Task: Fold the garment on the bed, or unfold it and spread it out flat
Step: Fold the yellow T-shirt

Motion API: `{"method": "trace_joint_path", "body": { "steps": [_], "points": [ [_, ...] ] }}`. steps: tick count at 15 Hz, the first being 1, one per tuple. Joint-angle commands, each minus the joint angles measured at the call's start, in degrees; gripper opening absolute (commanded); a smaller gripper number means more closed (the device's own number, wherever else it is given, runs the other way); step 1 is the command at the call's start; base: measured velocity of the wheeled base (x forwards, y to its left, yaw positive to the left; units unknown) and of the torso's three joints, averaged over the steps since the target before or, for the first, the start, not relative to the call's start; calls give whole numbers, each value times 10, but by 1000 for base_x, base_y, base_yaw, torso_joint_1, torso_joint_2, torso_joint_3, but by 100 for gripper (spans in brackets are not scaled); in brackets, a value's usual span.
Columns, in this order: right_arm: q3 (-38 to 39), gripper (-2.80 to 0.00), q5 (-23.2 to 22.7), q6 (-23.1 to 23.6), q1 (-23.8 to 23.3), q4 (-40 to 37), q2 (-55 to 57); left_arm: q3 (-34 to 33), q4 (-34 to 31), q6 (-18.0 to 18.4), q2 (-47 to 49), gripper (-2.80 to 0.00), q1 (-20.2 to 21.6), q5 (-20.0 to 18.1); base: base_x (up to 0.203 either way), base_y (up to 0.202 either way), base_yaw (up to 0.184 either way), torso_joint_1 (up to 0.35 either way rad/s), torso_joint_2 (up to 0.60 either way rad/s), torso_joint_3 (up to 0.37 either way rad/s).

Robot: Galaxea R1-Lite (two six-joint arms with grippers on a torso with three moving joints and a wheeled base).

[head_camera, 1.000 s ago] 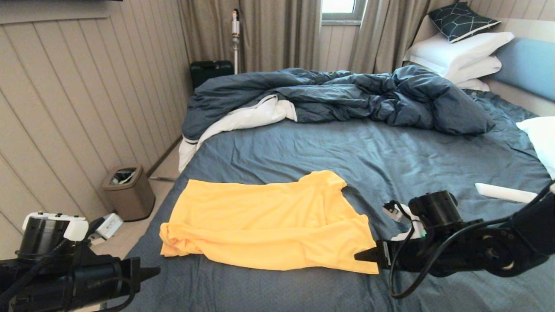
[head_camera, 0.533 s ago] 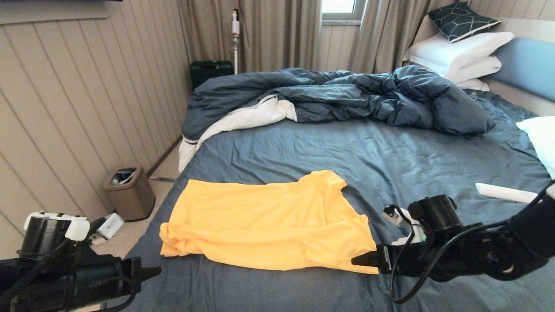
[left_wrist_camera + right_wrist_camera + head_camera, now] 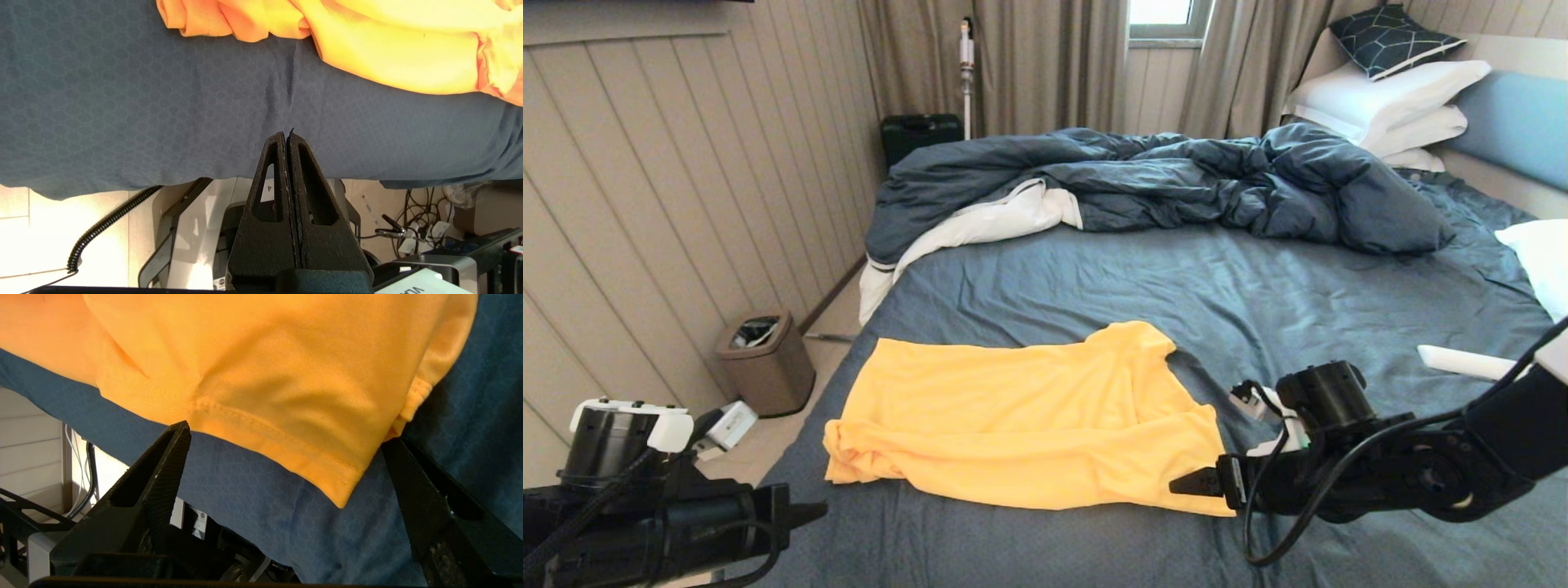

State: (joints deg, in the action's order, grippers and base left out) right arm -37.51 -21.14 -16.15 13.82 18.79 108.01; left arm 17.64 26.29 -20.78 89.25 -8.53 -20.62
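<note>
The yellow-orange T-shirt (image 3: 1029, 416) lies spread across the near part of the bed's slate-blue sheet (image 3: 1258, 302), bunched at its near left end. My right gripper (image 3: 1194, 483) is open at the shirt's near right corner. In the right wrist view the gripper (image 3: 286, 437) has one finger on each side of the hemmed corner (image 3: 339, 494), and nothing is gripped. My left gripper (image 3: 817, 513) is shut and empty, parked off the bed's near left edge. The left wrist view has its tip (image 3: 287, 136) over bare sheet, short of the shirt (image 3: 388, 49).
A rumpled dark blue duvet (image 3: 1176, 180) with white lining fills the far half of the bed. White pillows (image 3: 1388, 98) are stacked at the headboard and another (image 3: 1543, 261) lies at the right edge. A white flat object (image 3: 1474, 363) lies on the sheet. A bin (image 3: 765, 359) stands on the floor at left.
My right gripper has slid left along the sheet until its open fingers reach the shirt's near right corner. The left arm and the shirt have stayed put.
</note>
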Motion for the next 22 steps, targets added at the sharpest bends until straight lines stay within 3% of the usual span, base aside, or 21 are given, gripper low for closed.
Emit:
{"method": "trace_joint_path", "body": {
  "steps": [1, 2, 3, 16, 22],
  "points": [
    [-1, 0, -1, -1, 4, 1, 2, 1, 2, -1, 3, -280, 0, -1, 0, 0, 0, 0, 0, 0],
    [0, 0, -1, -2, 6, 1, 3, 1, 3, -1, 5, -280, 0, -1, 0, 0, 0, 0, 0, 0],
    [1, -280, -1, -2, 8, 1, 3, 0, 3, -1, 5, -280, 0, -1, 0, 0, 0, 0, 0, 0],
    [38, -280, 0, 3, 3, 1, -43, -1, 4, 2, 21, -280, 0, -3, 0, 0, 0, 0, 0, 0],
    [-35, -280, 0, -12, -7, -1, -53, -2, 4, 0, 17, -280, 0, -3, 0, 0, 0, 0, 0, 0]
  ]
}}
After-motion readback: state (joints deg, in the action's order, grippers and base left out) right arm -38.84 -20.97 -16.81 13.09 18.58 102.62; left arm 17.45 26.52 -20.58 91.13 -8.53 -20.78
